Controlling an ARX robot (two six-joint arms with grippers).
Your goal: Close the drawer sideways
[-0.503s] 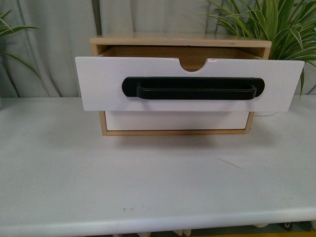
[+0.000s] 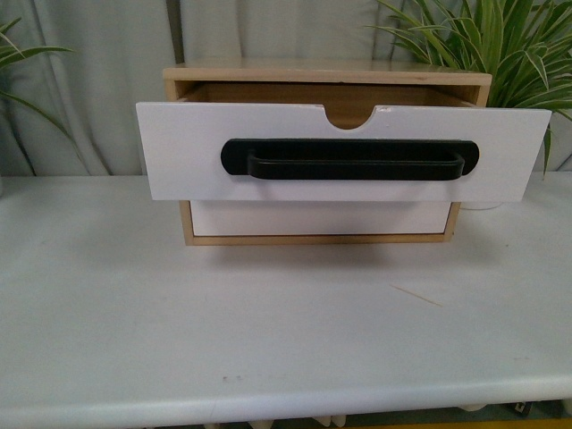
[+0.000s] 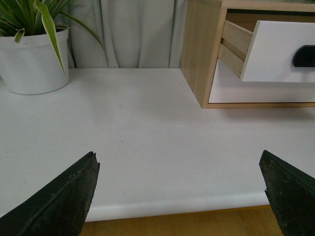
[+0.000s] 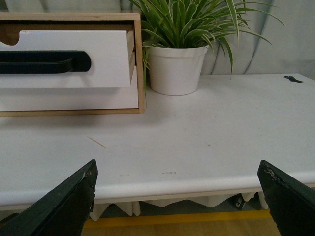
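The drawer [image 2: 188,152] is pulled out of the wooden cabinet [image 2: 326,73], its white front carrying a long black bar handle [image 2: 350,160] and a semicircular notch on top. From the left wrist view I see the drawer [image 3: 275,51] from its side, sticking out past the cabinet frame. The right wrist view shows the drawer [image 4: 106,59] and the end of its handle. My left gripper [image 3: 179,169] and right gripper [image 4: 177,172] both hang open near the table's front edge, far from the drawer, with nothing between their fingers. Neither arm appears in the front view.
A plain white lower drawer front [image 2: 317,218] sits flush under the open one. Potted plants stand on either side of the cabinet: one on the left [image 3: 32,59], one on the right [image 4: 174,69]. The white table [image 2: 268,313] stretches in front; a curtain hangs behind.
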